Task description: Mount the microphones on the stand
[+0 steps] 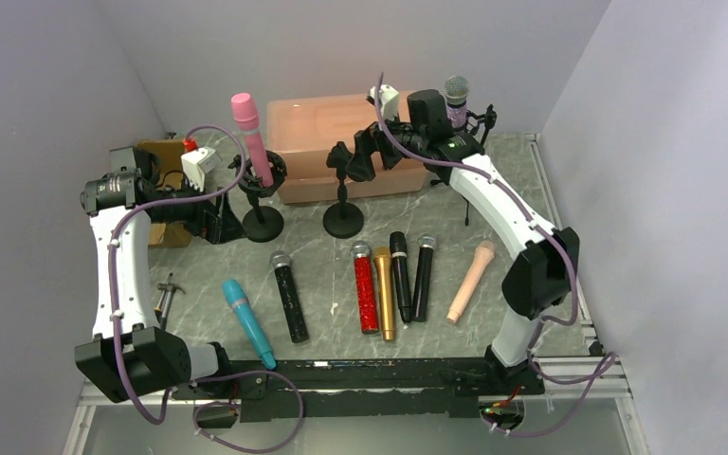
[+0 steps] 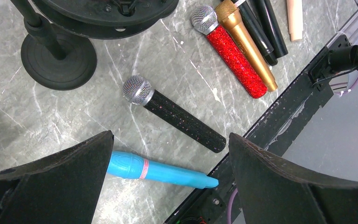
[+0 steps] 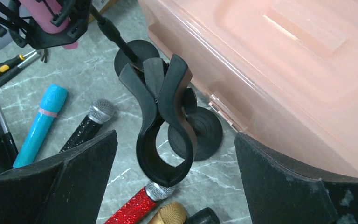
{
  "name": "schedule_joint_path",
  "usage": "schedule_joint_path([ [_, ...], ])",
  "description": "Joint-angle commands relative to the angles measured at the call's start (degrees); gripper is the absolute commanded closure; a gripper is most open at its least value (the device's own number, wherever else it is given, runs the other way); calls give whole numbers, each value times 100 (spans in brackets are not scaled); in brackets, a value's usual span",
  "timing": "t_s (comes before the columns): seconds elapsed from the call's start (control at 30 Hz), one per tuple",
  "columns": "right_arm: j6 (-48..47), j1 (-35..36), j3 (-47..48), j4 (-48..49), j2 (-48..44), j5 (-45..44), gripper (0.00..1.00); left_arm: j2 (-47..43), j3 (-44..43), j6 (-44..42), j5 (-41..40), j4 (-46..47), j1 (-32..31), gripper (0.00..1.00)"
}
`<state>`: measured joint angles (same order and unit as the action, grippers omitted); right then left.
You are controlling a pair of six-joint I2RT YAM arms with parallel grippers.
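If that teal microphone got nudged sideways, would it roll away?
Probably: the teal microphone is a round stick lying flat on the smooth table, so it may roll. It looks rigid, so likely keeps its shape when lifted.

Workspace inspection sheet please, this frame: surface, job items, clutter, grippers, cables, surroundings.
Surface: grey marbled table, no spills seen.
Job's things: pink mic held in left stand; purple glitter mic upright at rear right; middle stand, clip empty; lying flat: teal mic, black glitter mic, red glitter mic, gold mic, all-black mic, black silver-head mic, peach mic.
Clutter: pink bin at rear; brown box, screwdriver at left.
Grippers: left gripper open, empty, over teal mic; right gripper open, empty, at the clip.
Cables: purple cables along both arms.
Surroundings: pale walls on three sides.
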<state>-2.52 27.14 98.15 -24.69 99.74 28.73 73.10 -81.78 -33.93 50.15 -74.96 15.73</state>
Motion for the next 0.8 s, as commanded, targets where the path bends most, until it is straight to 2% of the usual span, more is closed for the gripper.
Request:
schedule_joint_path([
  [0.0,-344,-11,651,-329,290,352,1,-147,-172,-175,189,-97,27,0],
  [0.17,-388,148,903,-455,616,405,8,-125,-223,-179,188,-156,27,1],
  [0.27,-425,314,823,-387,640,214,18,-172,-217,-137,183,-140,22,1],
  [0.37,-359,449,566,-51,520,108,41,-257,-191,-69,173,-105,25,1],
  [0.47,-261,597,206,379,286,-108,71,-311,-164,-12,175,-63,27,1],
  [0.5,-246,657,124,484,218,-185,76,-320,-163,-9,171,-59,27,1],
  [0.67,-166,930,-100,730,-48,-340,83,-330,-160,-8,190,-96,24,1],
  [0.77,39,973,-419,1084,-318,-144,84,-365,-113,29,171,-26,27,1],
])
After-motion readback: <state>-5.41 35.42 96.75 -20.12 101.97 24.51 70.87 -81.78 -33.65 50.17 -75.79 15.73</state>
